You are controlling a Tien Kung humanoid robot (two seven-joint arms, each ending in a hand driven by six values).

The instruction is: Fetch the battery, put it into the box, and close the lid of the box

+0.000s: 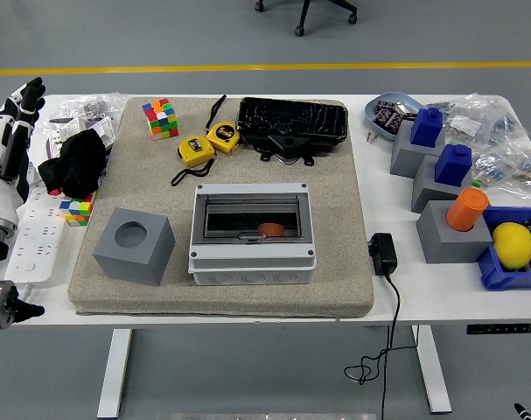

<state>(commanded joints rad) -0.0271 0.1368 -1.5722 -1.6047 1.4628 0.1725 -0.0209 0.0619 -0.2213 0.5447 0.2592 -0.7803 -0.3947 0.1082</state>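
Grey box (253,232): sitting at the centre of the beige mat (335,219), its smoked lid (251,216) lying shut over the opening.
Battery (270,229): showing as an orange shape through the lid, at about 5 o'clock inside the box.
Left hand (20,109): hanging at the counter's 9 o'clock edge, well apart from the box; fingers (31,90) standing straight and spread, gripping nothing.
Counter (405,289): white, carrying the mat and the clutter on both sides.
Grey cube (134,245): resting on the mat at 9 o'clock of the box, round hole facing up.
Tape measures (208,143): two yellow ones lying at 11 o'clock of the box.
Black tray (292,122): lying at 12 o'clock of the box.
Colour cube (160,117): sitting at the mat's 11 o'clock corner.
Charger (383,255): black, lying on the counter at 3 o'clock of the box, just off the mat.
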